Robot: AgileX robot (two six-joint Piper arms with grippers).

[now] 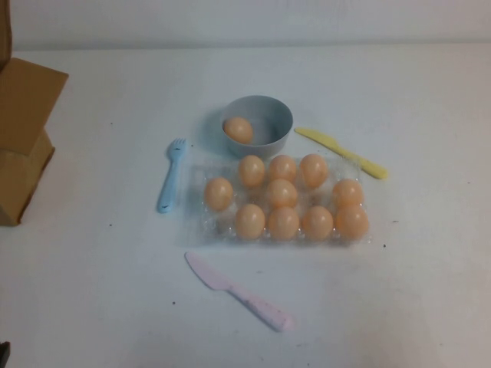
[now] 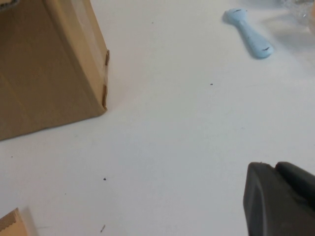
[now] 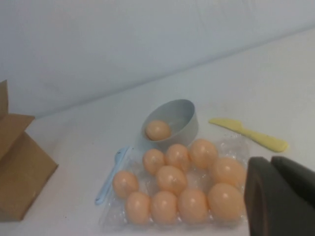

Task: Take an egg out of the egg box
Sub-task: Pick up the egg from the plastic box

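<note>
The clear plastic egg box [image 1: 198, 224] lies in the middle of the table and holds several orange-tan eggs, such as the one at its front right [image 1: 352, 221]. One more egg [image 1: 238, 129] lies in the grey-blue bowl [image 1: 280, 109] just behind the box. In the right wrist view the box [image 3: 237, 143], its eggs and the egg in the bowl [image 3: 157, 130] all show. My right gripper [image 3: 270, 160] is shut and empty, well above the table. My left gripper [image 2: 275, 166] is shut and empty over bare table, far left. Of the grippers, only the left one's tip shows in the high view.
A brown cardboard box [image 1: 23, 138] stands at the left edge, close to my left gripper [image 2: 49, 64]. A blue fork [image 1: 170, 176] lies left of the egg box, a yellow knife [image 1: 341, 152] behind its right, a pink knife [image 1: 238, 291] in front.
</note>
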